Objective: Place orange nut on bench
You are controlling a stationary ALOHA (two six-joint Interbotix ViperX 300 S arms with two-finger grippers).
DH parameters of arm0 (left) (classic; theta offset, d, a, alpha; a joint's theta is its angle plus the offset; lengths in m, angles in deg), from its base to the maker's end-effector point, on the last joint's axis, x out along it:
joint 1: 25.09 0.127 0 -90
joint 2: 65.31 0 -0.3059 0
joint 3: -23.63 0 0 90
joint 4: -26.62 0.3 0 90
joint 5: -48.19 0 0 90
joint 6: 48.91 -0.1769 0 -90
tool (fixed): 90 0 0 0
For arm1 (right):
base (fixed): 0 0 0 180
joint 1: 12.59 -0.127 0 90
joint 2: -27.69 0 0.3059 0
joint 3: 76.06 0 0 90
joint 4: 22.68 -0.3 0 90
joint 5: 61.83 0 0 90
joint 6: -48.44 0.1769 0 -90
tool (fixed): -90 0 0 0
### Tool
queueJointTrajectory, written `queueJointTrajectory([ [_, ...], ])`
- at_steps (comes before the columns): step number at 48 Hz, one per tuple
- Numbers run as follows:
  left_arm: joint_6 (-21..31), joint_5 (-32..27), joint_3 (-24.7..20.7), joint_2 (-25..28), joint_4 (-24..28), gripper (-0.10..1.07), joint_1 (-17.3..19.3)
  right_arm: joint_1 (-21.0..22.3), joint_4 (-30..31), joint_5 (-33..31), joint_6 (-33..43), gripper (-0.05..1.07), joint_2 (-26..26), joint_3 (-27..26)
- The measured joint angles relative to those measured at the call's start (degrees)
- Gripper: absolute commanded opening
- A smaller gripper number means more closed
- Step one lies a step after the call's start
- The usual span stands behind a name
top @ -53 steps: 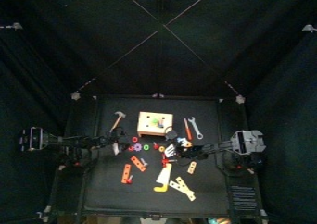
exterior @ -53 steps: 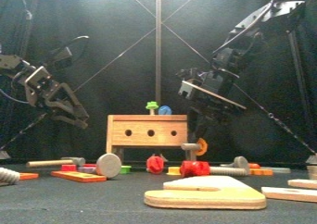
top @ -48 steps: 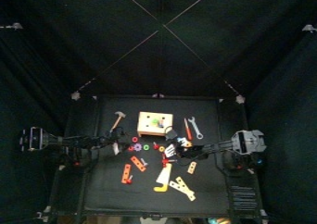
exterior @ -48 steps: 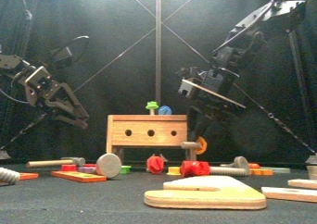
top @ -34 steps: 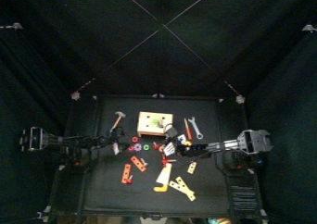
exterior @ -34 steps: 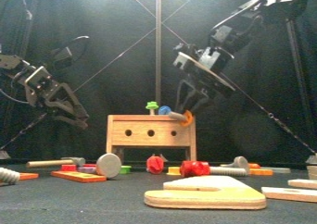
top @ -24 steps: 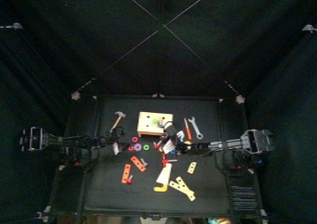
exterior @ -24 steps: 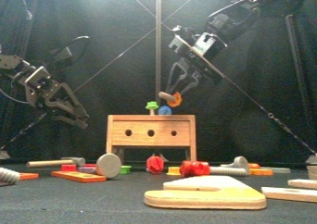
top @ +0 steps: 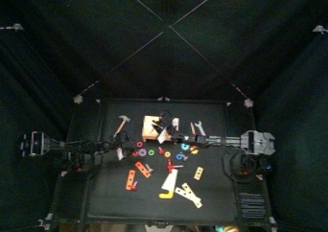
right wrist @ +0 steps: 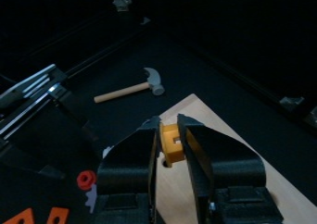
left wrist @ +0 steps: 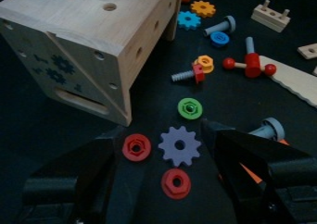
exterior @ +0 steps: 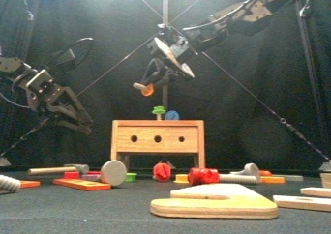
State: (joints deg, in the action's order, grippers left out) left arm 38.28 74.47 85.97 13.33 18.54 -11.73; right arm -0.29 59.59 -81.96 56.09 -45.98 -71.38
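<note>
The orange nut point(right wrist: 170, 144) sits pinched between the jaws of the right tool point(right wrist: 172, 152), which stands about half open and closed on it; in the front view the nut point(exterior: 146, 89) hangs in the air well above the bench point(exterior: 157, 141), over its left part. The top view puts the right tool point(top: 163, 133) over the bench point(top: 152, 122), with the arm reaching in from the right.

The step in hand, as I judge it, is the carry: the nut is up and over the bench but not yet set down. The next move calls for a straight descent until the nut meets the wood, on a bare part of the top clear of the green piece point(exterior: 159, 111) standing there, and only then a widening of the jaws.

The front view gives the height of the nut above the bench, which the top view cannot. The right wrist view shows the grip itself and the pale bench top point(right wrist: 235, 135) directly beneath the nut, plus a toy hammer point(right wrist: 130, 86) lying beyond the bench. The left wrist view shows the bench's holed side wall point(left wrist: 74, 43) and, just beside it, a red nut point(left wrist: 136, 147) and a purple gear point(left wrist: 183, 146).

The left tool point(exterior: 49, 98) hangs to the left of the bench, jaws spread and holding nothing.
</note>
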Motion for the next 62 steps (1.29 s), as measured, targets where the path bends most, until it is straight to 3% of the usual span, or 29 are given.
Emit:
queueJointTrajectory([
  [15, 0.0, 0.0, 0.5, 0.0, 0.0, 0.98, 0.0, 4.7, -0.3, 3.8, -7.3, 0.55, 2.8, -2.3],
  [47, 0.1, 0.0, 0.9, 0.0, 0.0, 0.98, 0.1, 5.8, -19.4, 4.0, -27.1, 0.57, 5.7, -2.4],
  [62, 0.0, 0.0, 0.9, 0.0, -0.1, 0.98, 0.0, 6.0, -20.4, 3.7, -28.5, 0.73, 5.7, -2.4],
])
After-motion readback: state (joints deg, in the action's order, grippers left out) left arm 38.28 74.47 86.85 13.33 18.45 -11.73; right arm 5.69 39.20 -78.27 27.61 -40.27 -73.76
